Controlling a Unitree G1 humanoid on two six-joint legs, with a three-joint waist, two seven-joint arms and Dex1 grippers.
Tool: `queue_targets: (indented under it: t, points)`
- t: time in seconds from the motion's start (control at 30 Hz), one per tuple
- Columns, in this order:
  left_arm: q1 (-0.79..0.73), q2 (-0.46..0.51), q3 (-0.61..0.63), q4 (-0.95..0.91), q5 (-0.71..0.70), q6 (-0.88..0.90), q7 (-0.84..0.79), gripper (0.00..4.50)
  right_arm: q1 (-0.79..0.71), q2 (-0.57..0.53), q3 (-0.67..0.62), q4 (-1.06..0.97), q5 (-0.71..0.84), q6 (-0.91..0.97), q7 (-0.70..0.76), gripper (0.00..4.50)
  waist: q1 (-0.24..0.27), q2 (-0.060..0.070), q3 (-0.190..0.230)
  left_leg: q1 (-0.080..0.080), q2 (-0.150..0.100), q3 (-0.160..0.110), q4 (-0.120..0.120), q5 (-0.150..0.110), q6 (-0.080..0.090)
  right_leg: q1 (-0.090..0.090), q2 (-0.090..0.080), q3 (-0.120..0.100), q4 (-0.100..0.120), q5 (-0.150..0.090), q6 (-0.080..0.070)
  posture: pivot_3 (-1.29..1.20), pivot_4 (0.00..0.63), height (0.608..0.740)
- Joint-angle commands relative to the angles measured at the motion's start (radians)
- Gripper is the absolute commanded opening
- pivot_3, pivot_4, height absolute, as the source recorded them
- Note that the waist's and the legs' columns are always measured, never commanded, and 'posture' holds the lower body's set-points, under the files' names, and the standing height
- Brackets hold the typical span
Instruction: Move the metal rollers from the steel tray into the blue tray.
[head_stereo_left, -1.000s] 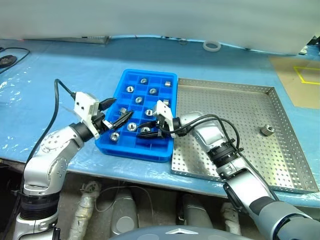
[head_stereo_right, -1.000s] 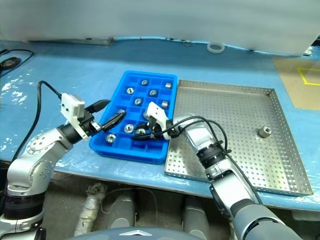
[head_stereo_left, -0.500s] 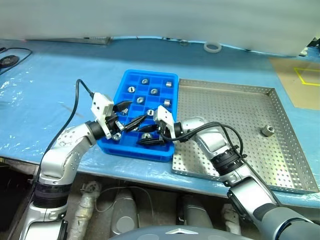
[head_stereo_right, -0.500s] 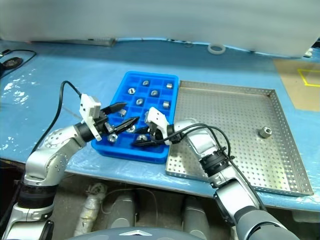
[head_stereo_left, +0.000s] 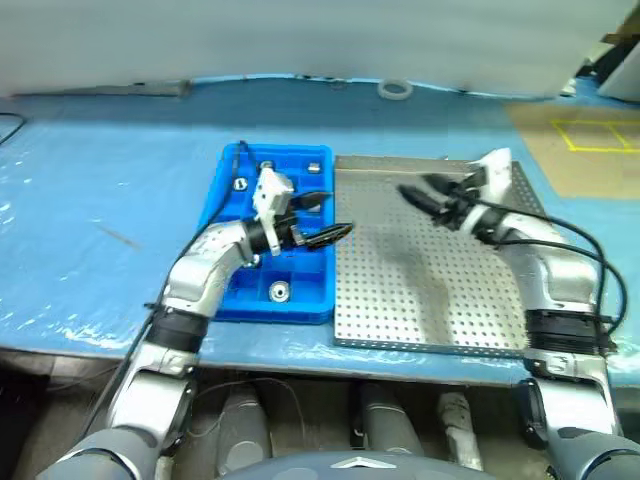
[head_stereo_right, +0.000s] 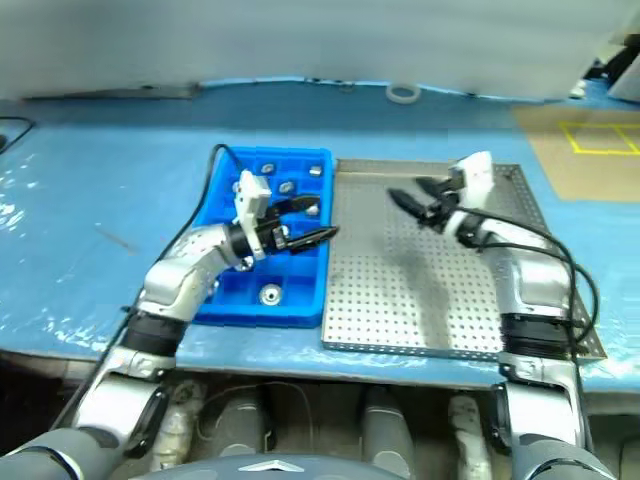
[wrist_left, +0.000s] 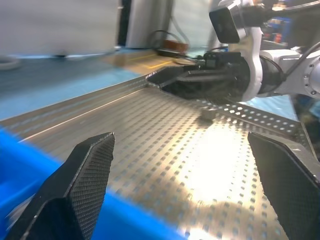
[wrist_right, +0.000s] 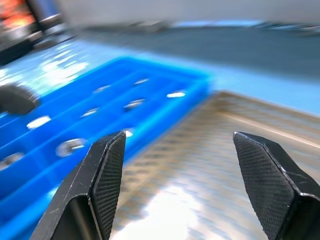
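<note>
A table covered in blue plastic sheet (head_stereo_left: 90, 200) carries everything. On it the steel tray (head_stereo_left: 420, 290), square with a perforated floor and a low rim, lies to the right, and the narrower blue tray (head_stereo_left: 225, 200) with its grid of compartments lies touching its left edge.

The left arm (head_stereo_left: 205, 270) is bent at the elbow and reaches in over the blue tray, its forearm running toward the right. The left gripper (head_stereo_left: 325, 215) points rightward, about level, over the boundary between the two trays; its jaws are spread wide with nothing between them, as the left wrist view confirms.

The right arm (head_stereo_left: 545, 265) rises along the right side of the steel tray, its forearm angled inward. The right gripper (head_stereo_left: 425, 195) hovers above the far part of the steel tray, pointing left toward the blue tray, jaws apart and empty in the right wrist view.

Several metal rollers sit in separate compartments of the blue tray, one (head_stereo_left: 279, 291) near its front edge and others (head_stereo_left: 266, 166) toward the far end. In the left wrist view one roller (wrist_left: 208, 114) rests on the steel tray's floor, close under the right gripper.

A white tape ring (head_stereo_left: 395, 89) lies on the table well beyond the trays.
</note>
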Motion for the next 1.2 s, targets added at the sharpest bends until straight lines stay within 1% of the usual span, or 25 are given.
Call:
queue_targets:
  t: [0.03, 0.1, 0.2, 0.33, 0.37, 0.47, 0.57, 0.7, 0.87, 0.93, 1.03, 1.1, 1.2]
  points:
    - [-0.076, -0.06, -0.015, 0.143, 0.052, -0.129, -0.032, 4.5, 0.05, -0.063, -0.124, -0.074, -0.011, 0.01, -0.123, 3.6, -0.02, 0.0, 0.0, 0.0, 0.0, 0.0, 0.0, 0.0, 0.0, 0.0, 0.0, 0.0, 0.0, 0.0, 0.0, -0.49, 0.15, 0.74]
    - [-0.111, -0.096, -0.016, 0.208, 0.076, -0.179, -0.033, 4.5, 0.067, -0.085, -0.146, -0.073, -0.012, 0.027, -0.163, 3.6, -0.045, 0.0, 0.0, 0.0, 0.0, 0.001, 0.0, -0.001, 0.002, 0.0, 0.001, 0.0, -0.001, -0.001, 0.001, -0.51, 0.15, 0.74]
    - [-0.16, -0.149, -0.009, 0.313, 0.114, -0.263, -0.014, 4.5, 0.108, -0.115, -0.141, -0.041, -0.066, 0.074, -0.247, 3.6, -0.07, 0.0, 0.0, 0.001, -0.001, 0.003, 0.002, -0.003, 0.004, 0.0, 0.001, -0.001, -0.002, -0.001, 0.001, -0.52, 0.15, 0.74]
    - [-0.2, -0.199, 0.001, 0.407, 0.147, -0.315, 0.017, 4.5, 0.102, -0.108, -0.148, 0.016, -0.066, 0.127, -0.304, 3.6, -0.085, 0.0, 0.0, 0.0, -0.001, 0.004, 0.007, -0.004, 0.007, 0.001, 0.0, 0.0, -0.002, -0.001, 0.002, -0.51, 0.15, 0.74]
    - [-0.206, -0.205, 0.005, 0.418, 0.148, -0.324, 0.015, 4.5, 0.098, -0.103, -0.143, 0.017, -0.058, 0.137, -0.304, 3.6, -0.087, 0.0, 0.0, -0.001, -0.001, 0.004, 0.008, -0.005, 0.007, 0.001, -0.001, 0.0, -0.002, -0.003, 0.006, -0.51, 0.15, 0.74]
    - [-0.215, -0.212, 0.007, 0.431, 0.151, -0.352, -0.008, 4.5, 0.077, -0.092, -0.102, 0.053, -0.071, 0.136, -0.308, 3.6, -0.095, 0.0, 0.0, -0.001, -0.001, 0.004, 0.009, -0.005, 0.008, 0.001, -0.001, 0.0, -0.001, -0.004, 0.008, -0.5, 0.15, 0.74]
    - [-0.212, -0.208, 0.003, 0.426, 0.15, -0.341, -0.033, 4.5, 0.04, -0.088, -0.05, 0.15, -0.135, 0.092, -0.349, 3.6, -0.1, 0.0, 0.0, -0.002, -0.001, 0.004, 0.01, -0.005, 0.009, 0.001, -0.001, 0.0, -0.001, -0.002, 0.005, -0.49, 0.15, 0.74]
    - [-0.181, -0.191, -0.007, 0.355, 0.122, -0.275, -0.096, 4.5, -0.028, -0.055, -0.039, 0.281, -0.158, 0.052, -0.399, 3.6, -0.101, 0.0, 0.0, -0.003, -0.002, 0.004, 0.01, -0.006, 0.01, 0.001, -0.002, 0.0, -0.001, 0.0, 0.002, -0.46, 0.15, 0.74]
    - [-0.164, -0.16, -0.019, 0.314, 0.15, -0.257, -0.111, 4.5, -0.078, -0.039, -0.025, 0.453, -0.203, -0.026, -0.449, 3.6, -0.095, 0.001, 0.0, -0.003, -0.002, 0.005, 0.01, -0.007, 0.012, 0.001, -0.003, -0.001, -0.002, 0.0, 0.002, -0.43, 0.15, 0.74]
    - [-0.163, -0.149, -0.016, 0.305, 0.156, -0.255, -0.104, 4.5, -0.081, -0.034, -0.02, 0.481, -0.205, -0.038, -0.443, 3.21, -0.092, 0.001, 0.0, -0.003, -0.002, 0.006, 0.01, -0.008, 0.012, 0.001, -0.003, -0.001, -0.002, 0.0, 0.002, -0.42, 0.15, 0.74]
    - [-0.16, -0.127, -0.011, 0.286, 0.164, -0.253, -0.095, 4.5, -0.084, -0.025, -0.009, 0.475, -0.206, -0.075, -0.424, 2.37, -0.082, 0.001, 0.0, -0.003, -0.002, 0.006, 0.01, -0.008, 0.012, 0.001, -0.003, 0.0, -0.002, 0.0, 0.002, -0.4, 0.15, 0.74]
    - [-0.152, -0.111, -0.005, 0.263, 0.159, -0.244, -0.093, 4.5, -0.093, -0.011, -0.009, 0.458, -0.201, -0.106, -0.418, 1.68, -0.079, 0.001, 0.0, -0.002, -0.001, 0.006, 0.01, -0.008, 0.012, 0.001, -0.003, 0.0, -0.001, 0.0, 0.002, -0.37, 0.15, 0.74]
    - [-0.116, -0.084, 0.053, 0.159, 0.084, -0.165, -0.068, 4.5, -0.148, 0.04, 0.013, 0.416, -0.201, -0.265, -0.391, 1.68, -0.08, 0.001, 0.0, -0.002, -0.001, 0.006, 0.01, -0.007, 0.012, 0.0, -0.003, 0.0, -0.001, 0.0, 0.002, -0.3, 0.15, 0.74]
